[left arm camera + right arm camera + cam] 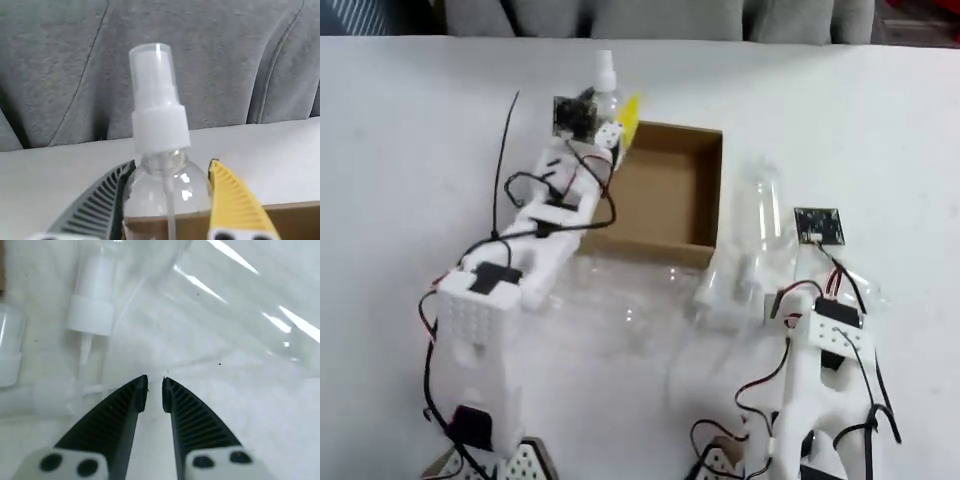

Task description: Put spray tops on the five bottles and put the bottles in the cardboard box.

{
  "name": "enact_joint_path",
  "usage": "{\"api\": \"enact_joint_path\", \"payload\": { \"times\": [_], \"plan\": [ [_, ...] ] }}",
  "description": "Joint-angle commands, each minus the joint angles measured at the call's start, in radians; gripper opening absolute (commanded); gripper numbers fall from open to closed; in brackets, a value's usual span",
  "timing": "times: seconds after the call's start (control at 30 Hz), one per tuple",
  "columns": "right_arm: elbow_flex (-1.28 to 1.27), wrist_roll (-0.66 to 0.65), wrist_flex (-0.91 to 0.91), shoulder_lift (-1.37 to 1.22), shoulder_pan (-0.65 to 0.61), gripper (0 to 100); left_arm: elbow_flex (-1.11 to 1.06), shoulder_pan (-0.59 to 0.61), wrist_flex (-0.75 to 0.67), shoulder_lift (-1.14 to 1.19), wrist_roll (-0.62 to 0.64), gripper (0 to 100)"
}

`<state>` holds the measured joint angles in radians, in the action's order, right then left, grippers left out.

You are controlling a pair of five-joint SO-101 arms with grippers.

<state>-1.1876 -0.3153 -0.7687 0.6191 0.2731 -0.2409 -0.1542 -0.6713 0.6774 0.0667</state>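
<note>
Overhead, a white table (400, 150) holds an open brown cardboard box (650, 243) near its middle, with two white robot arms at the near edge.

The left arm stretches to the box's far left corner. Its gripper (171, 170), one grey finger and one yellow finger, is clenched around the shoulders of a clear plastic bottle with a white spray top (165, 195). The bottle stands upright. From the left wrist view its base is out of frame below, so it is unclear whether the bottle sits inside the box or just at its wall. A grey upholstered cushion (225, 60) fills the background beyond the table.

The right arm sits to the right of the box, over a cluster of clear empty bottles (750, 250) lying on their sides just beside the box's right wall. The right gripper (155, 390), with two black ribbed fingers, is nearly closed with only a slim gap and grips nothing. It points down at the table. A loose white spray top with a thin dip tube (92, 305) lies near its tips, not touching them.
</note>
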Motion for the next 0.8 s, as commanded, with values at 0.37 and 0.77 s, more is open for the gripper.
{"api": "enact_joint_path", "payload": {
  "times": [0.37,0.77],
  "plan": [
    [0.005,-0.011,0.018,0.008,-0.012,3.2,0.095,0.022,-0.089,0.064,-0.012,2],
    [0.003,-0.011,0.038,0.008,-0.012,3.2,0.035,0.018,-0.084,0.053,-0.044,10]
  ]
}}
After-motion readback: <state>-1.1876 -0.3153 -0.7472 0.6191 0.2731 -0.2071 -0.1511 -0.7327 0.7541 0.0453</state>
